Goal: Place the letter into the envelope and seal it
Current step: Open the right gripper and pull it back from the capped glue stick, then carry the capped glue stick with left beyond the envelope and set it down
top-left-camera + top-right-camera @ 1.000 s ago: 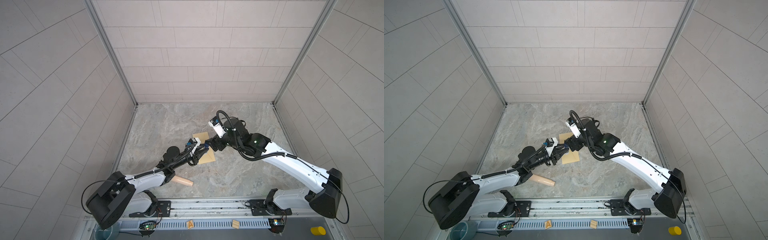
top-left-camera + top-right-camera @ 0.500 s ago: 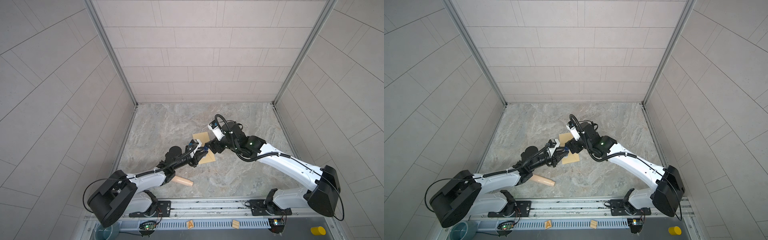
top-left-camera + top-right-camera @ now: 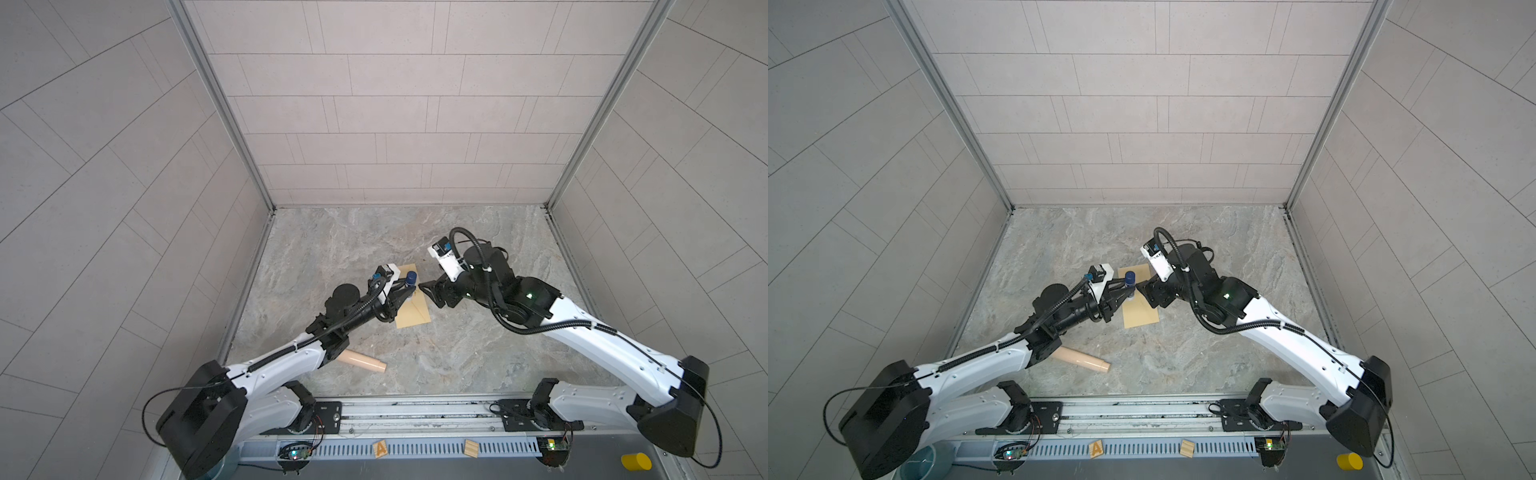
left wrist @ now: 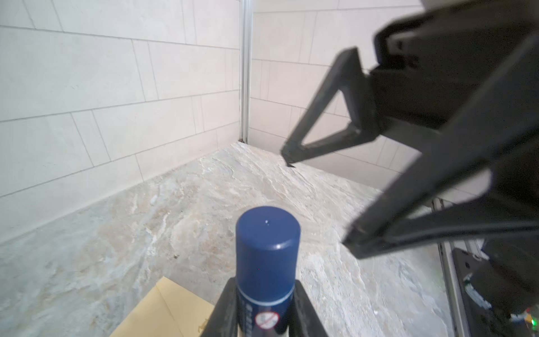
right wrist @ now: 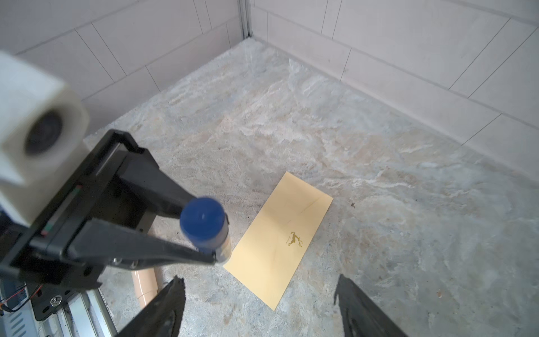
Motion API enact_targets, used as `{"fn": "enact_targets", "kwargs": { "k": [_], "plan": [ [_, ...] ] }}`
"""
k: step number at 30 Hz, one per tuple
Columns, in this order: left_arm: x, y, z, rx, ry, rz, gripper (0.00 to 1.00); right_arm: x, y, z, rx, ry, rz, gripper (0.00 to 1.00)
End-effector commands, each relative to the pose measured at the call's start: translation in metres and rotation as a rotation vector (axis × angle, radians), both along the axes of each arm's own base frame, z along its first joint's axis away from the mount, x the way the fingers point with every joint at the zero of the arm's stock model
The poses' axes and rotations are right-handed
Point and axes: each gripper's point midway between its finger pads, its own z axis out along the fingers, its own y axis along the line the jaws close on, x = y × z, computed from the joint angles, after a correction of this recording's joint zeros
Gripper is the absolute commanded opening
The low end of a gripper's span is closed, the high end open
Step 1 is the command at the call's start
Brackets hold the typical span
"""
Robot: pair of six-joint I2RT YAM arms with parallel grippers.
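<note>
The left hand is seen pinching a glue stick by its lower body. The stick is held roughly upright, with its dark blue cap on top. The right hand is held spread wide, with nothing between its fingers, just beside the capped stick and above the desk. Below the hands, the tan envelope is laid flat on the marbled desk, and a small gold deer-like mark is shown on its upper face. The stick's lower end is held in the air, clear of the desk and the envelope. A beige cylinder is laid on the desk near the left arm, apart from the envelope.
</note>
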Motion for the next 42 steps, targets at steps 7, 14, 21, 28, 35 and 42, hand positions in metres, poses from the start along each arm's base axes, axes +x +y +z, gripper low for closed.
{"fn": "enact_targets", "kwargs": {
  "k": [7,14,21,28,35,42],
  "plan": [
    [0.043,0.052,-0.026,0.210,0.398,0.423,0.00,-0.006,-0.035,0.035,0.121,-0.200,-0.080,0.82],
    [0.068,0.066,-0.050,0.249,0.513,0.578,0.00,-0.005,-0.043,0.025,0.128,-0.205,-0.110,0.85],
    [0.094,0.070,-0.082,0.302,0.653,0.684,0.00,-0.005,-0.056,0.016,0.128,-0.208,-0.160,0.94],
    [0.119,0.048,-0.101,0.285,0.758,0.712,0.00,-0.007,-0.078,0.014,0.133,-0.231,-0.239,0.99],
    [0.138,0.014,-0.118,0.359,0.844,0.785,0.00,-0.005,-0.103,0.013,0.142,-0.251,-0.340,0.99],
    [0.149,-0.024,-0.137,0.401,0.896,0.783,0.00,0.001,-0.121,0.007,0.144,-0.237,-0.421,0.99]
  ]
}}
